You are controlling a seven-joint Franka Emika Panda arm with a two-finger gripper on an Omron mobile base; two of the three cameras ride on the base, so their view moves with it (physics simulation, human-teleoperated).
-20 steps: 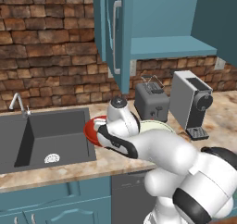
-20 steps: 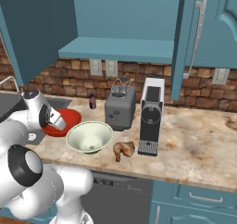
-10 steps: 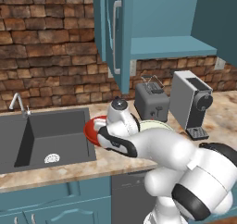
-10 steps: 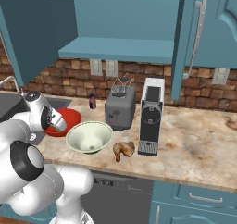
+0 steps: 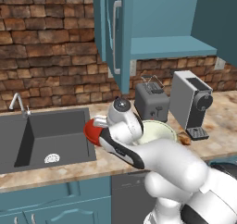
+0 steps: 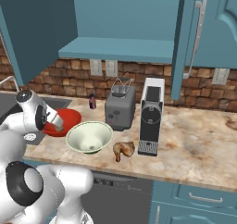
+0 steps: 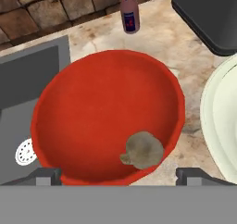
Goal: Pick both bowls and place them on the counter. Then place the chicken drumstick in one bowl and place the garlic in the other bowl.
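Red bowl (image 7: pixel 106 121) holding garlic (image 7: pixel 142 150), purple bottle (image 7: pixel 130 10) behind, cream-green bowl (image 7: pixel 222 121) beside, claw (image 7: pixel 119 174) spread.

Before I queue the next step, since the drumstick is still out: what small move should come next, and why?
Probably lift the gripper straight up: its jaws stand open and the garlic lies free in the red bowl, while the chicken drumstick waits on the counter.

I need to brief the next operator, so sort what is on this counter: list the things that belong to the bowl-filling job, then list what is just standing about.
Part of the job:
- red bowl, on the counter
- garlic, lying inside the red bowl
- cream-green bowl, empty
- chicken drumstick, on the counter beside the cream-green bowl

Just standing about:
- toaster
- coffee machine
- purple bottle
- sink
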